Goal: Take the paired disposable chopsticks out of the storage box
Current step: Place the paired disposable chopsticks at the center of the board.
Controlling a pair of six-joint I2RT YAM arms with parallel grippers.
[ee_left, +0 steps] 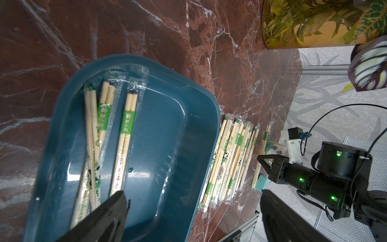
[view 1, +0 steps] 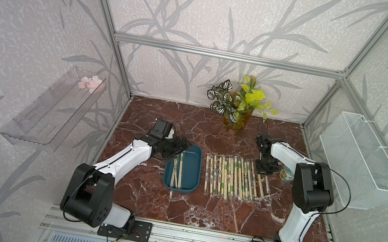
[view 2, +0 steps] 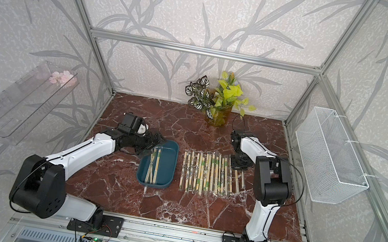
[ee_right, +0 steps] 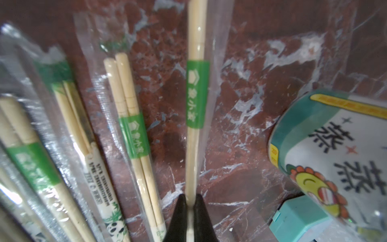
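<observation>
Right now the shallow dark teal-blue rectangular plastic storage box (view 1: 192,172) sits a bit left of centre on the red-brown marble surface (view 1: 199,208). Three pale bamboo chopstick pairs in clear wrappers with green bands (ee_left: 125,134) lie lengthwise in its left half, and two of them cross each other. Just right of the box there's a long row of the same wrapped pairs (view 1: 231,178), laid side by side on the surface and running near to far. The left end effector (view 1: 181,150) hangs over the far left corner of the box with its black fingers (ee_left: 109,213) spread wide and nothing in them. The right end effector (ee_right: 190,197) points down at the far right end of the row, clenched near the middle of one wrapped pair (ee_right: 195,94) that's a little apart from its neighbour. I honestly can't tell if that pair is touching the surface or slightly lifted. Just right of it are a white-and-teal printed tub (ee_right: 335,146) and a small teal boxy thing (ee_right: 297,218). A leafy potted plant (view 1: 245,101) stands at the far edge. A clear acrylic shelf (view 1: 39,121) hangs on the left wall and a white wire mesh basket (view 1: 361,162) on the right wall.
</observation>
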